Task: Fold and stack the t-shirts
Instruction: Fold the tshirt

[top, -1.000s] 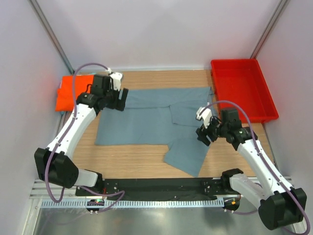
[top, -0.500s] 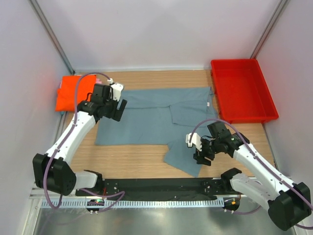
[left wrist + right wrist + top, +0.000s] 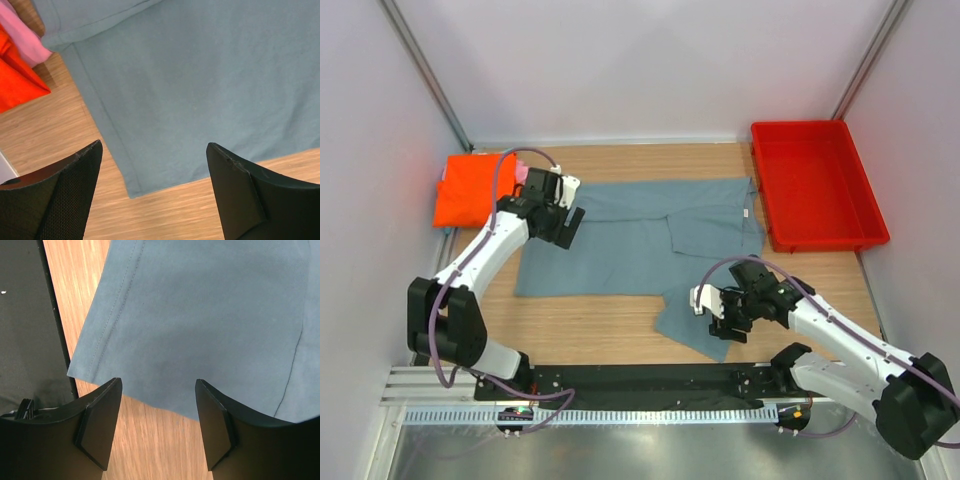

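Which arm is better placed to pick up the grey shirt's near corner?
Right: the right gripper hovers open over that corner of the shirt; the left gripper is over its left edge.

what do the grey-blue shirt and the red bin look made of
Grey-blue shirt: soft matte cloth, probably cotton knit; it lies limp, with stitched hems. Red bin: rigid, smooth plastic by the look, with a moulded raised rim.

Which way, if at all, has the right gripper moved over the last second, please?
Yes: the right gripper moved toward the near edge and slightly left, away from the red bin, over the grey-blue t-shirt.
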Robot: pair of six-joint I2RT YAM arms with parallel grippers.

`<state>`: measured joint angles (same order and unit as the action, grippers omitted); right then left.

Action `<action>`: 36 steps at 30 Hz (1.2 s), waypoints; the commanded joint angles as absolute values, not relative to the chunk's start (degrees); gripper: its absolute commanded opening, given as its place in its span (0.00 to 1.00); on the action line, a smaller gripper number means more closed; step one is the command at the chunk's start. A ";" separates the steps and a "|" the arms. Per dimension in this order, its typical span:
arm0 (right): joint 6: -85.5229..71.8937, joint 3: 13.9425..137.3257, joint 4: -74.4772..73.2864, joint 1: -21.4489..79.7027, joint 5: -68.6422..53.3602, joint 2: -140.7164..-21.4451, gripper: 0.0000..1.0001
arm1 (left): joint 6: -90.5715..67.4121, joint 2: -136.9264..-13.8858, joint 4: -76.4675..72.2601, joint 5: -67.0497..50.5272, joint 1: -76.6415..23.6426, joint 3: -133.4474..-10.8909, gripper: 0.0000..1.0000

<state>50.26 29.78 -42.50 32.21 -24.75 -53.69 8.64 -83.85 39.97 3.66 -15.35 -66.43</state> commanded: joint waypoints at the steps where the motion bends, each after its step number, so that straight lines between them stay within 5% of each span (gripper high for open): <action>1: 52.03 31.64 -43.42 34.79 -23.04 -53.44 0.66 | 10.63 -86.12 39.81 8.25 -15.29 -70.92 0.86; 18: 63.09 35.42 -56.68 36.48 -31.28 -57.83 0.68 | 12.04 -100.10 43.85 20.21 -15.29 -83.14 0.85; 25: 68.64 42.18 -65.30 36.48 -36.21 -68.98 0.68 | 12.39 -102.48 44.12 23.11 -15.21 -84.38 0.84; 36: 67.77 35.34 -54.32 37.70 -33.49 -71.99 0.67 | 12.57 -102.65 43.33 24.17 -14.06 -84.64 0.84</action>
<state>66.98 37.08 -57.74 36.82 -33.58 -73.12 12.32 -102.76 43.57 23.00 -14.74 -82.61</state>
